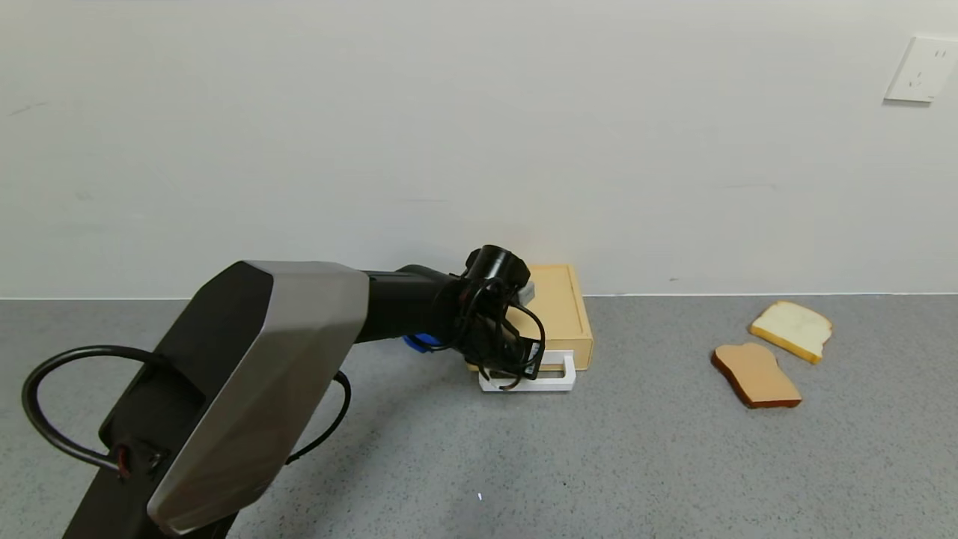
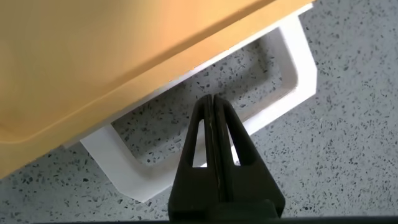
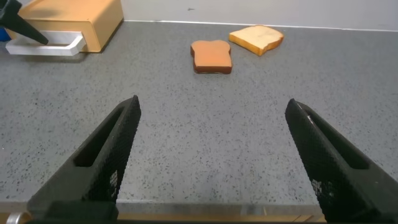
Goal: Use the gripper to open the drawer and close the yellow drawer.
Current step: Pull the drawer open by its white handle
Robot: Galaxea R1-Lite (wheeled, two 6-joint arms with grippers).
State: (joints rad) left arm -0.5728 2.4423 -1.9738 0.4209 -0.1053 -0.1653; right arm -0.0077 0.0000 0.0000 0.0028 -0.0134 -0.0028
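Observation:
The yellow-tan drawer (image 1: 560, 311) stands against the wall, its white loop handle (image 1: 560, 378) facing the front. The tray looks pushed in. My left gripper (image 1: 516, 374) is down at the handle's left part. In the left wrist view the drawer (image 2: 93, 56) fills the upper part. My left gripper (image 2: 212, 99) is shut, finger against finger with nothing between, and its tips point into the opening of the handle (image 2: 298, 68), crossing over the handle's outer bar. My right gripper (image 3: 212, 104) is open and empty, held well above the counter's height, far from the drawer (image 3: 81, 22).
Two toy bread slices lie on the grey counter to the right: a brown one (image 1: 756, 374) and a pale one (image 1: 792, 329). The white wall runs right behind the drawer. A wall socket (image 1: 920, 69) is at the upper right.

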